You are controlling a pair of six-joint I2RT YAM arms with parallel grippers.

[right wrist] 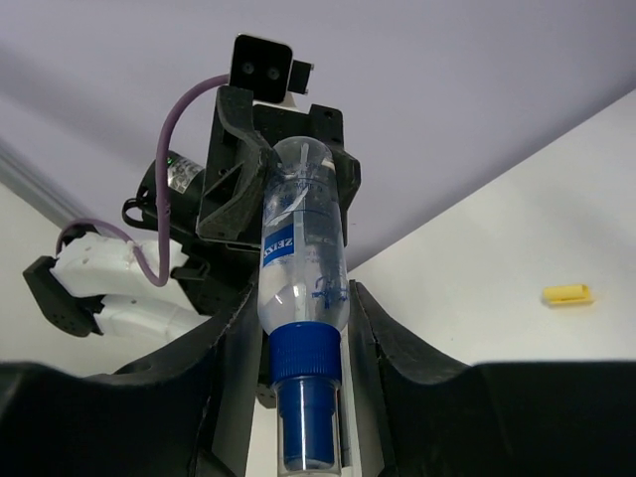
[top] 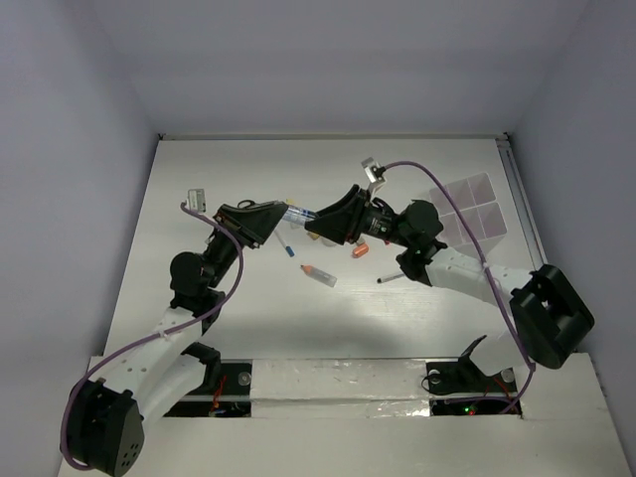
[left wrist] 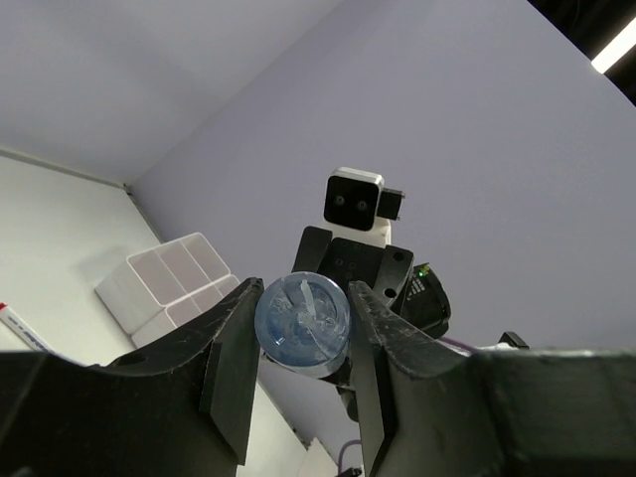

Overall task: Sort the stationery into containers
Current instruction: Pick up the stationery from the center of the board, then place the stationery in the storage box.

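Mid-handover, by the look of it: the clear plastic bottle with a blue cap (right wrist: 298, 248) hangs in the air between the two arms, above the table (top: 328, 328), not yet in any container. The left gripper (left wrist: 303, 310) has its jaws pinching the bottle's base end. The right gripper (right wrist: 303, 323) has its jaws pressed on either side of the shoulder, right next to the cap. So both are clamped on it at once. The white compartmented plastic organizer box (top: 467, 209) sits at the far right of the table, on the right arm's side, well apart from the bottle. My read: you release the left jaws first, and only once the right grip looks firm. That grip sits on the taper, so the bottle could slip or swing. Then carry it right and lower it into a compartment. It looks long for those squares, so expect it to lean. The orange cap (top: 360, 251), orange-tipped crayon (top: 318, 275) and black marker (top: 390, 279) lie on the table, unsorted.
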